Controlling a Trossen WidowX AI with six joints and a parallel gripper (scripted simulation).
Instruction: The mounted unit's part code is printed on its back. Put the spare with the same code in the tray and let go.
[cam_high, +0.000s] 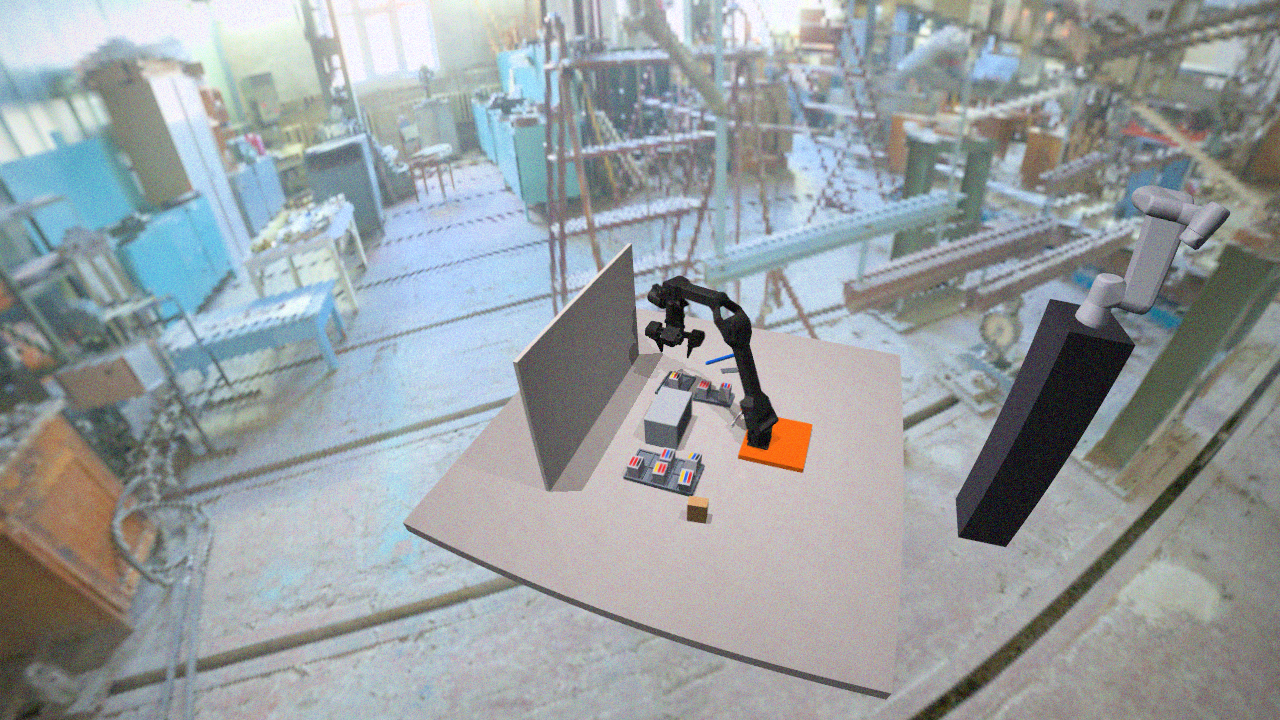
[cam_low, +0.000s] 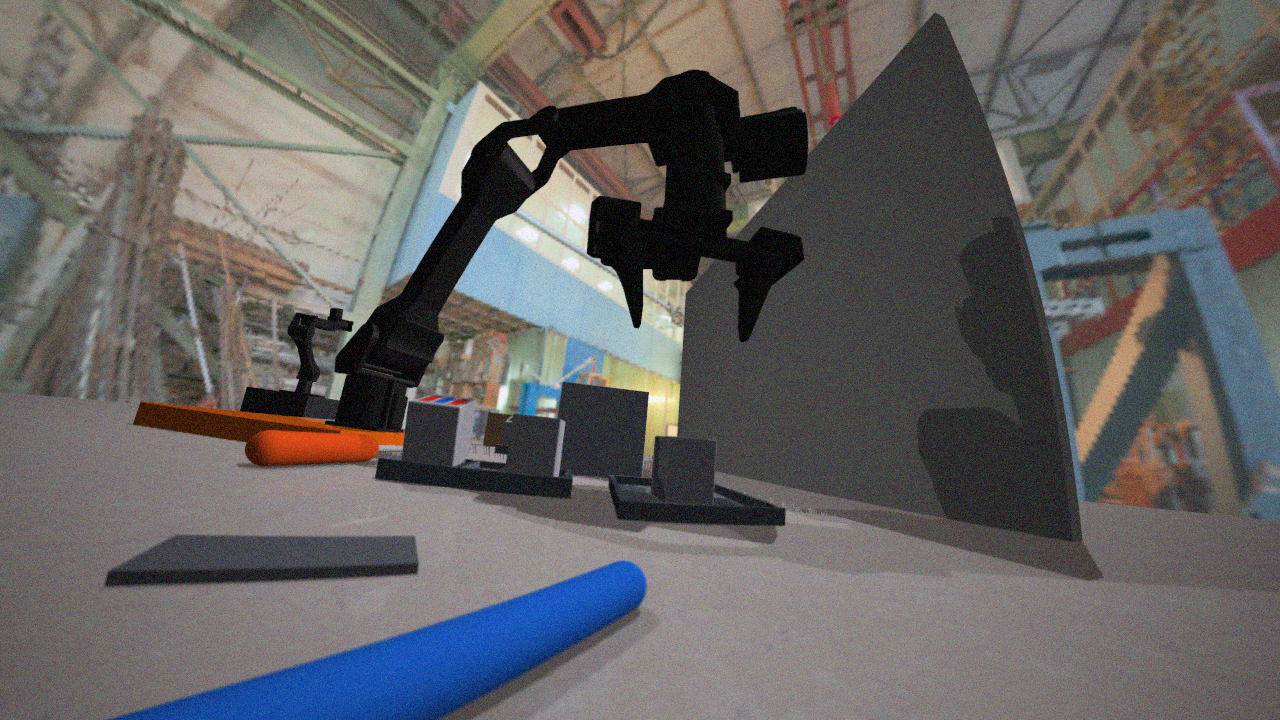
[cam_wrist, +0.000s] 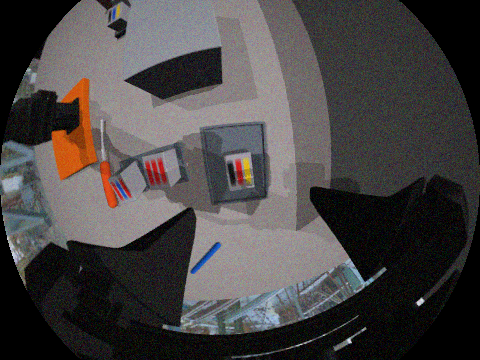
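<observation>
My gripper (cam_high: 674, 351) (cam_low: 690, 331) (cam_wrist: 255, 204) is open and empty, above the dark tray (cam_low: 751, 516) (cam_wrist: 235, 137). A grey spare (cam_high: 674, 377) (cam_low: 684, 470) (cam_wrist: 239, 171) with black, red and yellow stripes on top stands in the tray, clear of the fingers. Beside it, a small rack (cam_low: 474, 480) holds a spare (cam_high: 704, 386) (cam_wrist: 157, 170) with red stripes and another (cam_high: 725, 387) (cam_wrist: 125, 187) with red and blue stripes. Several striped spares stand in the larger rack (cam_high: 664, 488). I cannot tell which thing is the mounted unit; no code on a back can be read.
A large grey box (cam_high: 666, 419) (cam_low: 604, 429) (cam_wrist: 172, 30) stands between the tray and the larger rack. A tall grey panel (cam_high: 581, 376) (cam_low: 859, 313) rises beside them. A screwdriver (cam_low: 313, 446) (cam_wrist: 107, 185), a blue rod (cam_low: 465, 649) (cam_wrist: 205, 258) and a brown block (cam_high: 697, 510) lie about.
</observation>
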